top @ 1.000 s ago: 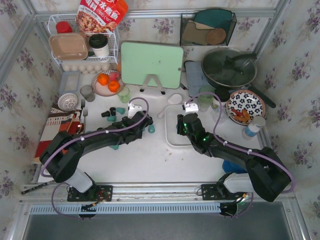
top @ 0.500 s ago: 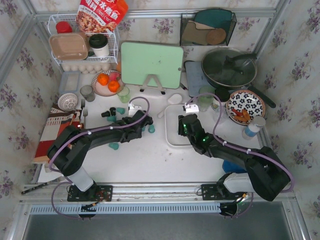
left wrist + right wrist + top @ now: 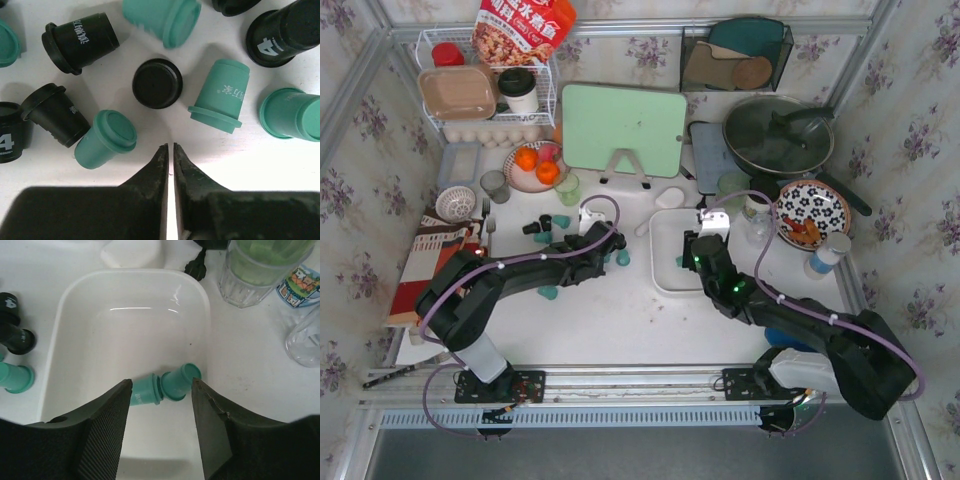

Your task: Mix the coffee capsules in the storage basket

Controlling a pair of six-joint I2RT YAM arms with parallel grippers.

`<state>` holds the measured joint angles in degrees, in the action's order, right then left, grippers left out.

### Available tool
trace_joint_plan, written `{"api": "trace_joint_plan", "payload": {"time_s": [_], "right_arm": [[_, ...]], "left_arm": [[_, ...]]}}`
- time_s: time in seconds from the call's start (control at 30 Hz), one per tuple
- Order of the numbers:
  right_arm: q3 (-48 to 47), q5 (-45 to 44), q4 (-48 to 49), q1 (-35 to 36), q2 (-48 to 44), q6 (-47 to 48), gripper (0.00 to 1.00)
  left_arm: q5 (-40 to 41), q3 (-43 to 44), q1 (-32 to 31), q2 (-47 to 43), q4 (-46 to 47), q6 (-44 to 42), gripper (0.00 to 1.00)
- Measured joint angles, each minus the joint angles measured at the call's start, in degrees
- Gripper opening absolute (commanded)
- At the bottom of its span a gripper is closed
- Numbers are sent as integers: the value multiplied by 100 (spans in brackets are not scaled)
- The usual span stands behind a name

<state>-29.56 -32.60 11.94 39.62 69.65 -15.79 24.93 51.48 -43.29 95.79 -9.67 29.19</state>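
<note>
Teal and black coffee capsules lie scattered on the white table under my left gripper (image 3: 171, 146), which is shut with nothing between its fingers. An upright black capsule (image 3: 157, 83) and a tipped teal capsule (image 3: 220, 97) lie just ahead of its tips. From above, my left gripper (image 3: 603, 250) sits among loose capsules (image 3: 548, 224), left of the storage basket (image 3: 661, 238). My right gripper (image 3: 161, 384) hangs open over the white basket (image 3: 65, 340). Two teal capsules (image 3: 180, 381) lie on their sides on the basket's floor, between the fingers but not held.
A glass holding a pale green cup (image 3: 252, 275) stands right of the basket, and a white oval object (image 3: 131, 252) lies behind it. Further back are a green cutting board (image 3: 623, 128), a lidded pan (image 3: 778, 135), a floral plate (image 3: 810, 212) and a plate of oranges (image 3: 535, 165).
My left gripper's jaws have closed on nothing above the loose capsules. My right gripper's jaws have widened over the basket and the arm has shifted slightly right.
</note>
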Motion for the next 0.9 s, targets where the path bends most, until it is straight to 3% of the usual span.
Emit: {"api": "trace_joint_plan", "payload": {"time_s": [0.07,0.6,0.7,0.9], "right_arm": [[129,-61,81,59,-240,28,59],[181,363,345,227,-446,212,60],[181,494,417,232,-450,267,60],[164,682,426,232,-398,280,60]], "left_arm": [[-68,-11,0,0,4,-35,0],[-595,-140,-24,-1062,229,-754,1],[-621,-125,-26,-1176,210,-907,36],[-358,192,315,-767,-140,-935,52]]}}
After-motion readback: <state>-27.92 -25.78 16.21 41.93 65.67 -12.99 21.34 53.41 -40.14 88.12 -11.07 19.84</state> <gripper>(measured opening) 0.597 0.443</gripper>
